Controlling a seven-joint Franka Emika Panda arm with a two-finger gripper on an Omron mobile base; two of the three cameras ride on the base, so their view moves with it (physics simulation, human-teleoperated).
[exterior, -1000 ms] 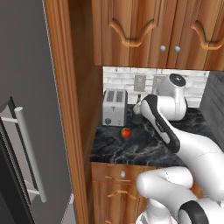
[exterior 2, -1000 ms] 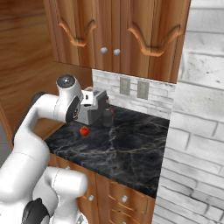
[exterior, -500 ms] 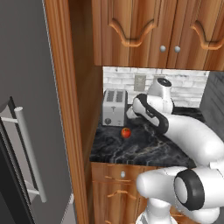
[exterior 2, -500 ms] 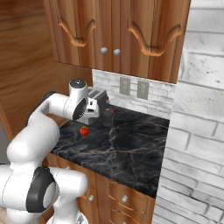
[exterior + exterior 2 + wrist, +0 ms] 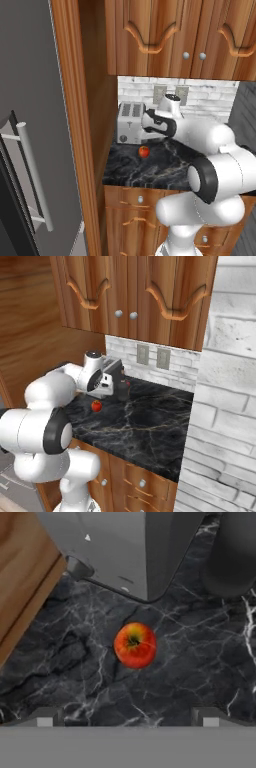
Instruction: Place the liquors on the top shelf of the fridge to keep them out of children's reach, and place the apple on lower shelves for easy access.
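Note:
The red-orange apple lies on the black marble counter, just in front of the toaster. My gripper hangs above the apple, open and apart from it, with nothing between its fingertips. In the base views the apple sits below my hand. One of the liquors, a dark round-bodied bottle, stands beside the toaster. The fridge is at the far left with its door shut. The top shelf and lower shelves are hidden behind the door.
A silver toaster stands against the tiled wall at the counter's back left. A tall wooden panel separates counter and fridge. Wooden cabinets hang overhead. The fridge's long silver handle faces me.
The arm has stretched further over the counter and the hand has shifted a little toward the toaster, above the apple. The apple and bottle have not moved; the jaws have stayed open.

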